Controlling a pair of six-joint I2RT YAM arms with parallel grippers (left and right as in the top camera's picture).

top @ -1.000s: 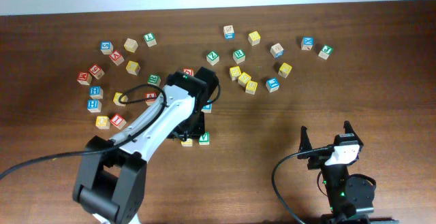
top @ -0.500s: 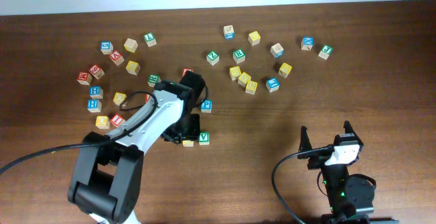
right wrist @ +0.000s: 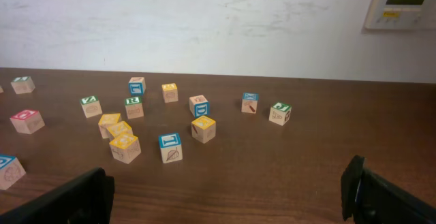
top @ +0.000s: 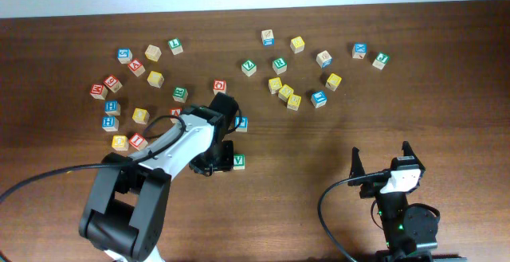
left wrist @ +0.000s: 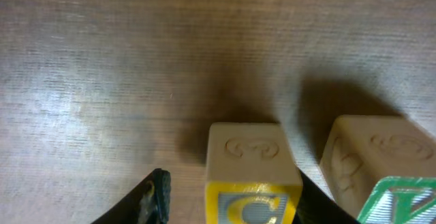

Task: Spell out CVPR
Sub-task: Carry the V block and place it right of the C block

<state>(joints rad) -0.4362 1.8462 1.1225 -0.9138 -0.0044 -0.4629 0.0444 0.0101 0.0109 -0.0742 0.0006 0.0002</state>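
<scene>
Left gripper [left wrist: 231, 186] is low over the table [top: 446, 95], jaws apart and straddling the C block [left wrist: 251, 169]. In the left wrist view the left finger [left wrist: 155, 195] stands off the block with bare wood between; the right finger is a dark sliver just beside the block's other side, contact unclear. So it is not clamped, and C sits flat on the table on its own. The V block [left wrist: 381, 173] is just to the right of C, near but with a small gap, roughly in line. Overhead, the arm covers C; V [top: 238, 162] shows at the arm's edge in the open area below the scatter. Right gripper [top: 382, 158] is parked at the lower right, fingers wide apart, holding nothing, well apart from everything. Judgement: C and V look placed, about half done. P and R are left to fetch from the loose blocks [top: 285, 92] further up the table; their letters are too small to pick out reliably.
</scene>
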